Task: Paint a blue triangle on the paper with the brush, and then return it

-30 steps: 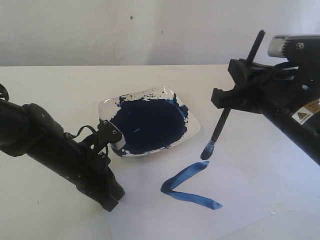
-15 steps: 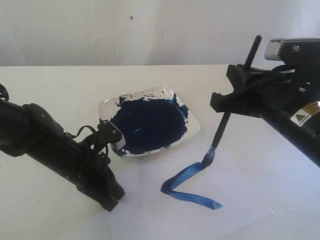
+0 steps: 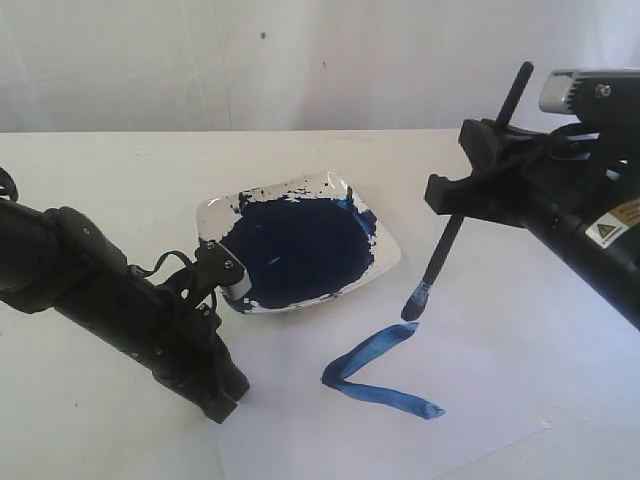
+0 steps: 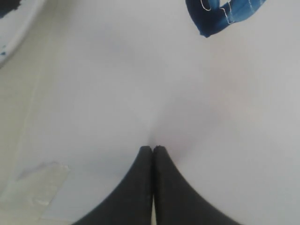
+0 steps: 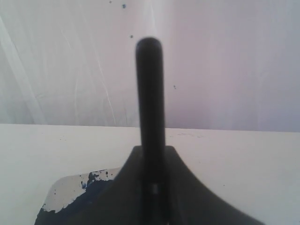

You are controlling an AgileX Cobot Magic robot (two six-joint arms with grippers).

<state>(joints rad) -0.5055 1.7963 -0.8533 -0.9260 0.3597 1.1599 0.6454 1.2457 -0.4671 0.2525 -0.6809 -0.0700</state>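
The painting step is in hand; the blue triangle (image 3: 366, 354) is unfinished, with two strokes laid on the paper (image 3: 500, 380) in a sideways V and the side nearest the right arm missing. The right gripper (image 3: 461, 203) is clenched on the brush (image 3: 441, 252) partway up its handle, the handle end standing out above the fingers; the brush leans, with its blue tip poised at the upper end of the upper stroke, seemingly just clear of the sheet. The left gripper (image 3: 222, 398) has its fingers pressed together on nothing, tips down on the paper near its edge, probably pinning it; the dish (image 3: 391, 262) of dark paint (image 3: 295, 250) sits between the two arms.

The next move calls for lowering the tip onto that upper end and drawing it to the free end of the lower stroke, closing the figure; a fresh dip may be needed.

Half a second ago the tip sat lower, on the stroke's end; it has since lifted; the strokes look unchanged.
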